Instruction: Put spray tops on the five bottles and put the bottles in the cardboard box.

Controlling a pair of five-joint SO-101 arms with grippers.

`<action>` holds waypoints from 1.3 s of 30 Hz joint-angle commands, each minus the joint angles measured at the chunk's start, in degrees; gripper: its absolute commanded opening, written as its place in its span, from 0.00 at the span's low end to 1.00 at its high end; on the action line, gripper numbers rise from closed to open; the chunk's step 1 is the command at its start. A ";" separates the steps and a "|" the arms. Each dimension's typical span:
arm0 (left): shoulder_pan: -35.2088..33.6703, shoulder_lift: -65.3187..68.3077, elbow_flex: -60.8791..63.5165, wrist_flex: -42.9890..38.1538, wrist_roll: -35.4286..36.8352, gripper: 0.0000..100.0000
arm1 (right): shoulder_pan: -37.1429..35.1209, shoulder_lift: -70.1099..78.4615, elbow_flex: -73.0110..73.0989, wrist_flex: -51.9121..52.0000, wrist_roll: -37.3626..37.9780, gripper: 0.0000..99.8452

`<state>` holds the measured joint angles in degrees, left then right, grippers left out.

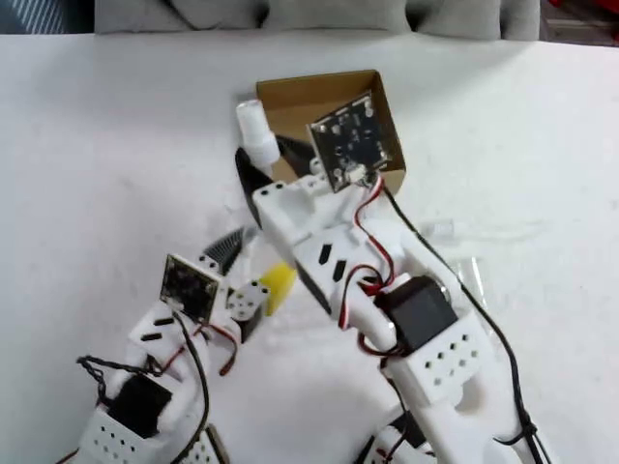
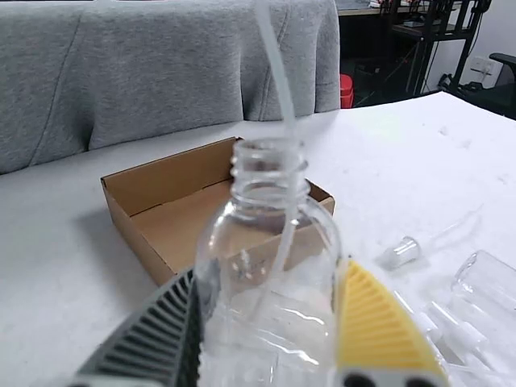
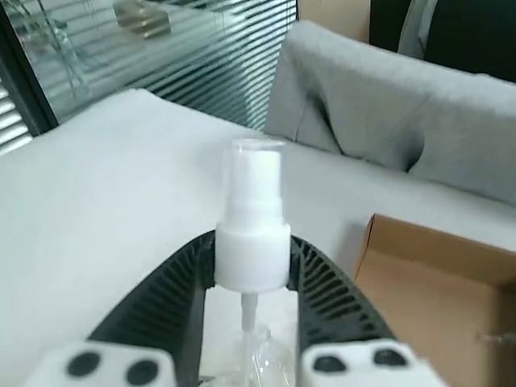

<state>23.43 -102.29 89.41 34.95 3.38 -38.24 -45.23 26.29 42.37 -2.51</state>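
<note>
High view: your landmark is the cardboard box (image 1: 300, 97), open side up on the white table (image 1: 116, 145).
Right arm: your right gripper (image 1: 261, 155) hangs just beside the box's near corner, on the left arm's side.
Right grip: narrow, its black fingers (image 3: 318, 282) pinching a white spray top (image 3: 251, 234) by the collar.
Left arm: your left gripper (image 2: 270, 278) sits nearer the arm bases than the box.
Left grip: clamped on a clear bottle (image 2: 270, 266), one grey finger and one yellow finger (image 2: 375, 322) on its sides.
Bottle: upright, mouth open, with the box just behind it.
Spray top: above the bottle's mouth, its thin tube (image 2: 278, 81) running down into the neck.
Loose parts: a second spray top (image 2: 401, 251) and another bottle (image 2: 484, 278) lie on the table near the box, on the right arm's side.
</note>
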 commanded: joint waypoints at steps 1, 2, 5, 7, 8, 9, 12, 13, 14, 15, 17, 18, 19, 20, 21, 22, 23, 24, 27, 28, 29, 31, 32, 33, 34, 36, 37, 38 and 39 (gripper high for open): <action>0.13 -0.92 -0.53 -2.46 -0.62 0.02 | -0.31 -1.71 0.26 -0.84 -0.53 0.02; 0.13 -0.92 -0.53 -2.46 -0.62 0.02 | -0.31 -1.71 0.44 -0.84 -0.53 0.02; 0.04 -0.92 -0.53 -2.46 -0.62 0.02 | -0.31 -1.71 0.26 1.36 -2.46 0.02; 0.04 -0.92 -0.53 -2.46 -0.62 0.02 | -0.31 -1.71 -0.18 3.91 -3.87 0.03; 0.04 -0.92 -0.53 -2.46 -0.62 0.02 | -0.31 -1.71 -0.44 5.32 -4.13 0.06; -0.04 -0.92 -0.53 -2.46 -0.70 0.02 | -0.31 -1.71 -0.70 6.73 -4.40 0.09; -0.04 -0.92 -0.53 -2.46 -0.70 0.02 | -0.40 -1.63 -1.14 10.33 -4.13 0.19; -0.04 -0.92 -0.53 -2.46 -0.70 0.02 | -0.48 -1.71 -1.14 10.95 -4.13 0.21; -0.04 -0.92 -0.53 -2.46 -0.70 0.02 | -0.92 -1.71 -1.23 11.30 -4.13 0.21; -0.04 -0.92 -0.53 -2.46 -0.70 0.02 | -1.36 -1.80 -1.85 11.91 -4.13 0.20; -0.04 -0.92 -0.53 -2.46 -0.70 0.02 | -2.15 -2.42 -4.22 13.49 -4.13 0.19; -0.04 -0.92 -0.53 -2.46 -0.70 0.02 | -2.77 -2.51 -5.98 14.11 -4.13 0.19; -0.04 -0.92 -0.53 -2.46 -0.70 0.02 | -3.21 -2.59 -8.09 14.99 -4.13 0.19; -0.04 -0.92 -0.53 -2.46 -0.70 0.02 | -3.30 -2.15 -10.64 16.31 -4.13 0.19; -0.04 -0.92 -0.53 -2.46 -0.70 0.02 | -3.47 -1.98 -13.19 17.71 -4.13 0.19; -0.04 -0.92 -0.53 -2.46 -0.70 0.02 | -3.47 -1.45 -15.47 19.03 -4.13 0.19; -0.04 -0.92 -0.53 -2.46 -0.70 0.02 | -3.38 -0.66 -17.67 20.26 -4.13 0.19; -0.04 -0.92 -0.53 -2.46 -0.70 0.02 | -3.21 0.22 -19.87 21.85 -4.04 0.19; -0.04 -0.92 -0.53 -2.46 -0.70 0.02 | -1.01 3.21 -25.76 24.92 -4.04 0.19; -0.04 -0.92 -0.53 -2.46 -0.70 0.02 | -0.22 4.26 -26.99 25.27 -4.04 0.18; -0.04 -0.92 -0.53 -2.46 -0.70 0.02 | 0.92 5.41 -27.96 25.36 -4.04 0.16; -0.04 -0.92 -0.53 -2.46 -0.70 0.02 | 3.65 7.43 -29.01 25.10 -4.04 0.06; -0.04 -0.92 -0.53 -2.46 -0.70 0.02 | 4.97 8.48 -29.19 25.10 -4.04 0.00; -0.04 -0.92 -0.53 -2.46 -0.70 0.02 | 6.29 9.27 -29.19 25.10 -4.04 0.01; -0.04 -0.92 -0.53 -2.46 -0.70 0.02 | 7.78 9.98 -29.01 25.19 -4.04 0.04; -0.13 -0.92 -0.53 -2.46 -0.70 0.02 | 11.03 11.47 -28.84 25.27 -4.04 0.03; -0.13 -0.92 -0.53 -2.46 -0.70 0.02 | 12.62 12.18 -28.75 25.10 -4.04 0.01; -0.13 -0.92 -0.53 -2.46 -0.70 0.02 | 13.67 12.88 -28.75 25.10 -4.13 0.01; -0.13 -0.92 -0.53 -2.46 -0.70 0.02 | 14.55 13.76 -28.66 25.19 -4.13 0.02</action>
<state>23.43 -102.29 89.41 34.95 3.38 -26.90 -32.57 -0.09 67.34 -6.02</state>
